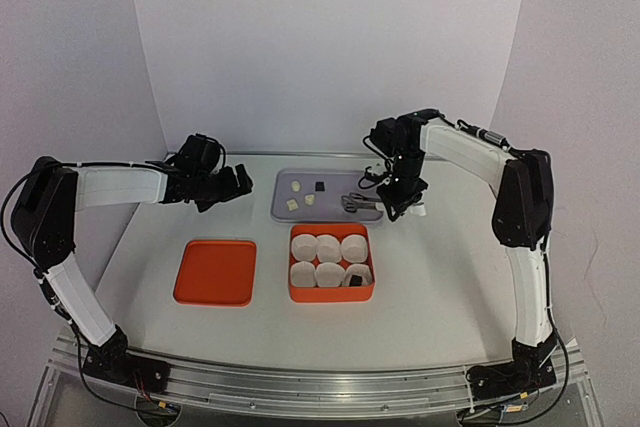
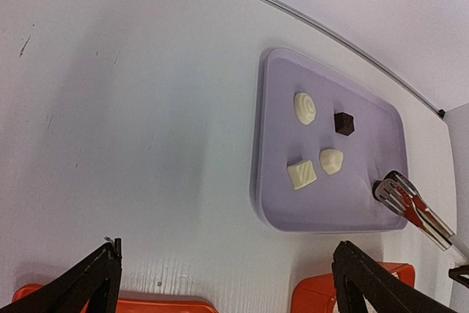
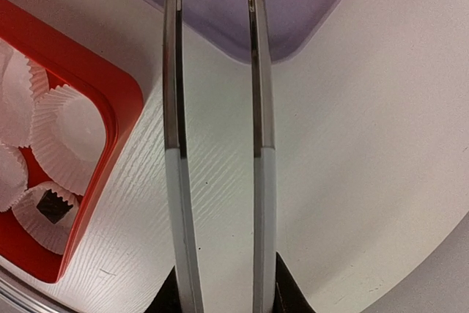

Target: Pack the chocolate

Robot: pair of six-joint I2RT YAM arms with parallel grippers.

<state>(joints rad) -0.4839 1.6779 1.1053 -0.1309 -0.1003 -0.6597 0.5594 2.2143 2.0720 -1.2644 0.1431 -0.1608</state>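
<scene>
1. Chocolate on the lavender tray (image 1: 340, 183): four lumps, namely a swirled white lump (image 2: 305, 108), a dark lump (image 2: 344, 123), a square white lump (image 2: 301, 174) and a rounded white lump (image 2: 331, 160), none touching another
2. From the left wrist: dark lump at 4 o'clock of the swirled white lump, rounded white lump at 2 o'clock of the square white lump
3. Fifth piece, a boxed dark lump (image 3: 53, 205), inside a paper cup (image 3: 33, 231) at the 5 o'clock corner of the orange box (image 1: 331, 297) in the top view; six cups there, two rows of three
4. From above: orange box just at 6 o'clock of the tray; orange lid (image 1: 215, 272) flat on the table (image 1: 440, 277) at 9 o'clock of the box, apart from it
5. Right gripper (image 1: 395, 202): closed to a narrow gap on the tongs (image 1: 355, 202), gripping their handle end; tong arms side by side with a gap between them in the right wrist view; tong tips over the tray at 4 o'clock of the rounded white lump, not touching it; impossible to tell whether anything lies between the tips
6. Left gripper (image 1: 238, 185): fingers spread fully wide, holding nothing, above the table at 9 o'clock of the tray
</scene>
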